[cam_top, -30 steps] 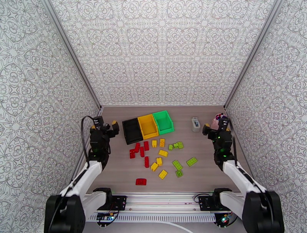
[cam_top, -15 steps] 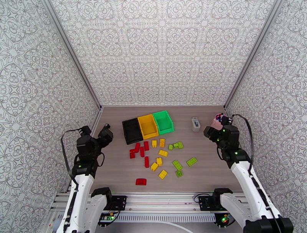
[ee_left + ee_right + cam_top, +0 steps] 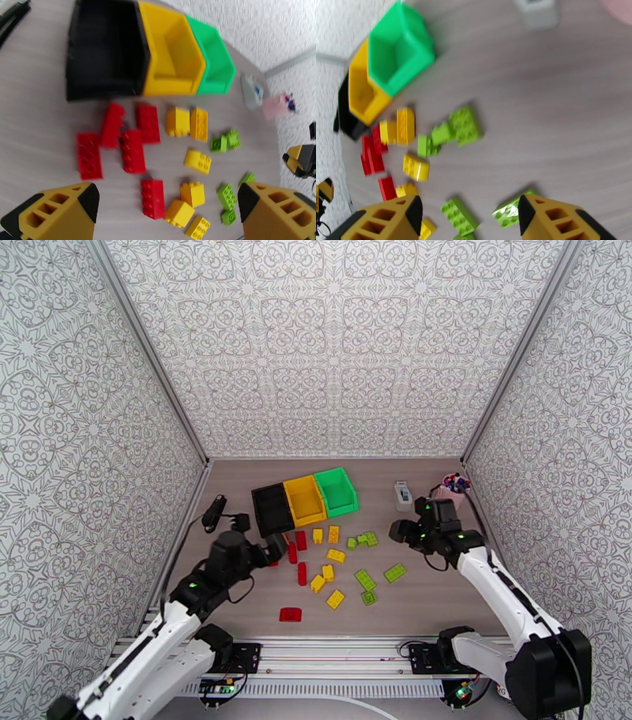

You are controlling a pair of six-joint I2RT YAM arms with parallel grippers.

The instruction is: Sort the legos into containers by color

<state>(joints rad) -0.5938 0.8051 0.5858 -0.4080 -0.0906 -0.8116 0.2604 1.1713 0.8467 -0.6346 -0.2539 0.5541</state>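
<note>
Legos (image 3: 148, 122) blurred | left tool (image 3: 166, 197) gaping, covers red ones overhead

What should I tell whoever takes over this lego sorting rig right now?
Left gripper: open, empty, poised over the red bricks.
Right gripper: open, empty, above the green bricks.
Black bin, yellow bin and green bin: joined in a row at the far side, all empty.
Done: nothing sorted yet.
Left: all of it. Red, yellow bricks and green lie loose on the table in front of the bins; one lone red brick sits nearest the arm bases.
</note>
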